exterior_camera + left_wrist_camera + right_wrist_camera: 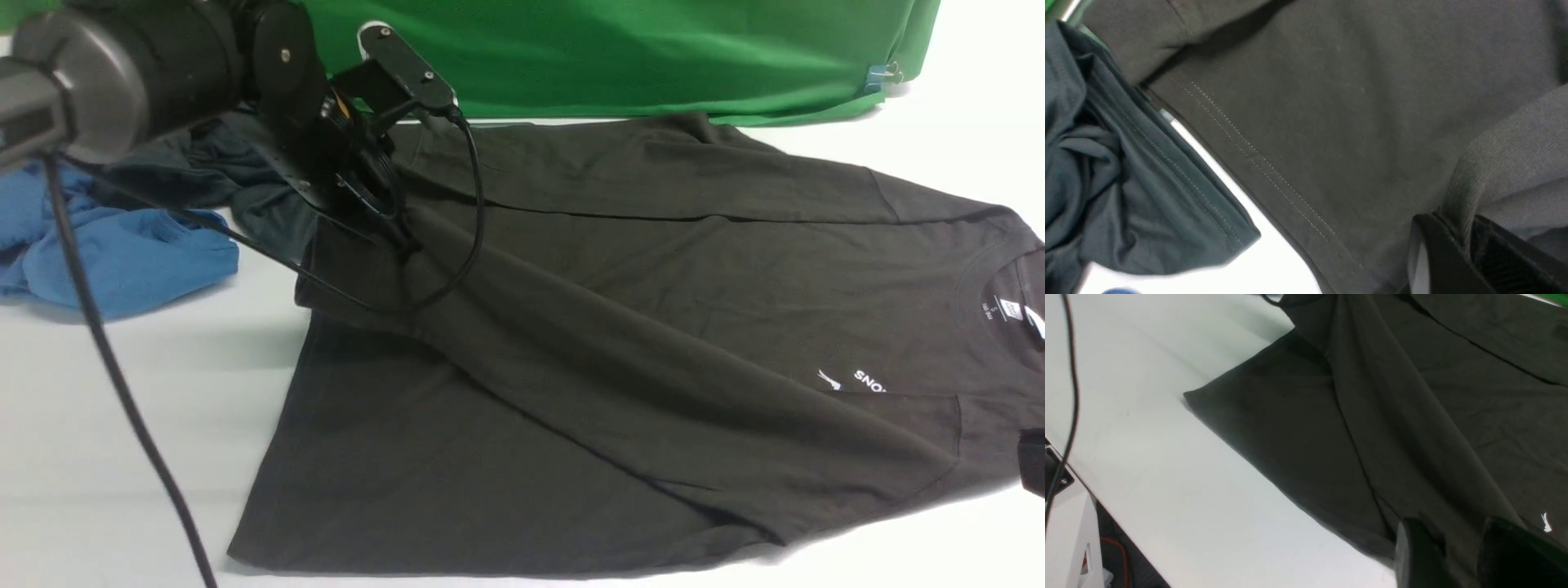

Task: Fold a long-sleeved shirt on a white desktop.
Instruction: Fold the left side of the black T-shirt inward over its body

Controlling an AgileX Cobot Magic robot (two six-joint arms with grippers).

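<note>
The long-sleeved shirt (620,269) lies flat on the white desktop (122,425), with its collar to the right, its hem to the left and its white chest logo (857,380) showing. One sleeve runs as a raised ridge across the body from the near right shoulder to the far left. My left gripper (402,237) is at the ridge's far-left end. In the left wrist view this gripper (1466,241) is shut on the ribbed cuff (1466,196). My right gripper (1033,461) barely shows at the right edge. In its wrist view it (1461,551) is part open and empty above the shirt fabric near the shoulder.
A blue garment (114,253) and a greenish-black garment (204,163) lie bunched at the far left, the darker one next to the shirt's hem (1257,159). A green cloth backdrop (620,49) closes off the back. A black cable (122,384) hangs from the left arm.
</note>
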